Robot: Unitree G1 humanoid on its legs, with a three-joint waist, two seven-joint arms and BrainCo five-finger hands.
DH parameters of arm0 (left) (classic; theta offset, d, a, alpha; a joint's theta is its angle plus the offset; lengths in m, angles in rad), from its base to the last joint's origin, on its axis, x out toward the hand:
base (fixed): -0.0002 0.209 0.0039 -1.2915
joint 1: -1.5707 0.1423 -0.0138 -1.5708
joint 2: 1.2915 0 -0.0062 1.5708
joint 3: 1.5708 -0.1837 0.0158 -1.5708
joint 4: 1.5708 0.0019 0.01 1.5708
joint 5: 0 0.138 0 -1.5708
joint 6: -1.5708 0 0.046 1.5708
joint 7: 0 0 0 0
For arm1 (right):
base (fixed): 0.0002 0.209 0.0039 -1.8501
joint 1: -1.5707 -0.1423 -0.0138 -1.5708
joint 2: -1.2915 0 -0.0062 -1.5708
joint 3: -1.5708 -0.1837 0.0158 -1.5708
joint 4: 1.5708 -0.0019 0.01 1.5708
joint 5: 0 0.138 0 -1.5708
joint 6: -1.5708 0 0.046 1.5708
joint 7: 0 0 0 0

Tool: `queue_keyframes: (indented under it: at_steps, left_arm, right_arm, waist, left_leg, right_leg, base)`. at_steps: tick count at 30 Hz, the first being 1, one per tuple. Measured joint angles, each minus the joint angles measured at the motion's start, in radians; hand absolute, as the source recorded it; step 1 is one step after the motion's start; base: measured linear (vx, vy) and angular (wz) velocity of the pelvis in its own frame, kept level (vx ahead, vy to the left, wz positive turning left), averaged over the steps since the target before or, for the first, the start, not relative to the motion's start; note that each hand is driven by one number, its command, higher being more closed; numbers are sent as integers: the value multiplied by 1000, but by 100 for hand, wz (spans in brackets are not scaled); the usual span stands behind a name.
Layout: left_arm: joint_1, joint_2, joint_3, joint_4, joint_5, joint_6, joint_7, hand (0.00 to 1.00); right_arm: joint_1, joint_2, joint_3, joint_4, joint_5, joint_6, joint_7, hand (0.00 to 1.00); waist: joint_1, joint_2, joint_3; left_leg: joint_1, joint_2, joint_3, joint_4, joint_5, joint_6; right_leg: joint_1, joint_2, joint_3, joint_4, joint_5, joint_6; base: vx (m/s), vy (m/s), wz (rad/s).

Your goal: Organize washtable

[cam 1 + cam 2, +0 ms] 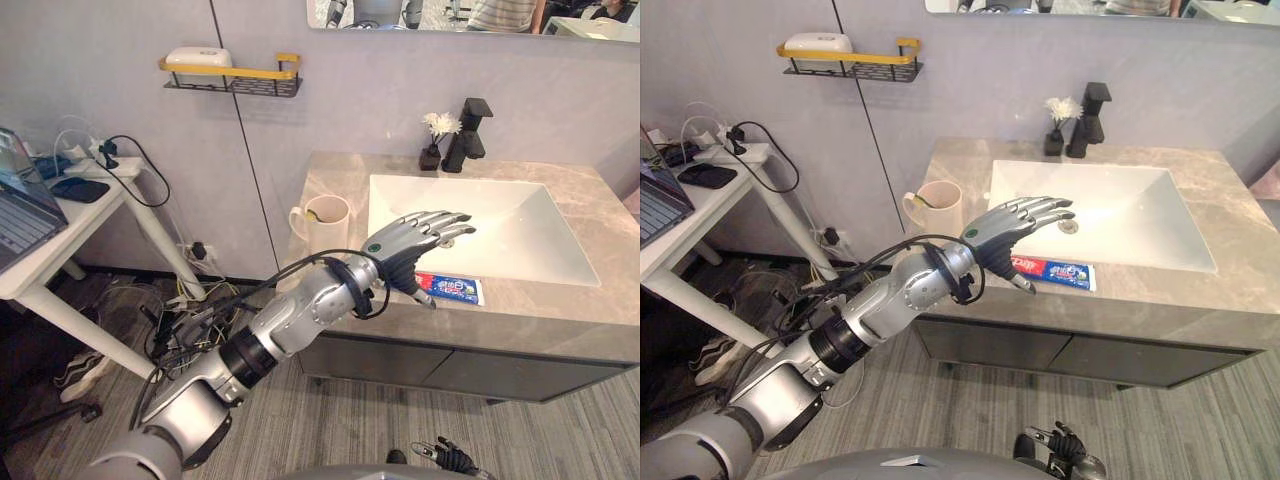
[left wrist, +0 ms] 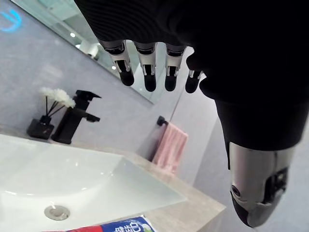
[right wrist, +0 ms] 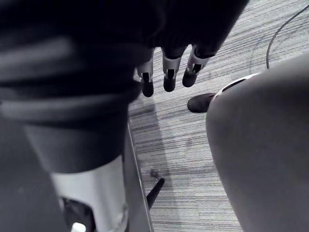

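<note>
Stone counter (image 1: 545, 308) front edge holds toothpaste (image 1: 452, 289) by left robot hand (image 1: 405, 245).

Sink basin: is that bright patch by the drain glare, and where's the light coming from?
Right eye view: yes, likely glare, the sink shines brightest near its drain, past the left hand. Left wrist view: the mirror reflects ceiling light spots, so probably overhead.

Grey panelled wall (image 1: 330, 110); mirror (image 1: 480, 14) above; stone-topped vanity (image 1: 610, 240), dark cabinet fronts; white side table (image 1: 90, 212) at left; wire wall shelf (image 1: 232, 84); grey striped floor (image 1: 380, 420).
</note>
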Motion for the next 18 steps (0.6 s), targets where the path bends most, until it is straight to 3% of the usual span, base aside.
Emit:
queue_keyframes:
  at_steps: [6, 18]
  left_arm:
    - [-18, 1, 0, 231, 17, 31, -1, 0]
    - [-19, 9, 4, 312, 16, 55, -2, 0]
  right_arm:
    - [-11, -1, -4, -6, 0, 7, -3, 0]
    - [-34, -1, -16, -12, 1, 6, -12, 0]
  waist:
    - [-34, -6, 12]
    - [-57, 7, 64]
  left_leg:
    - [21, 1, 14, -25, 1, 1]
    - [58, 22, 39, -75, 15, -4]
  right_leg:
    - [10, 1, 5, -2, 1, 0]
    - [3, 17, 6, -2, 0, 0]
  base:
    - [-30, -1, -4]
    - [35, -9, -8]
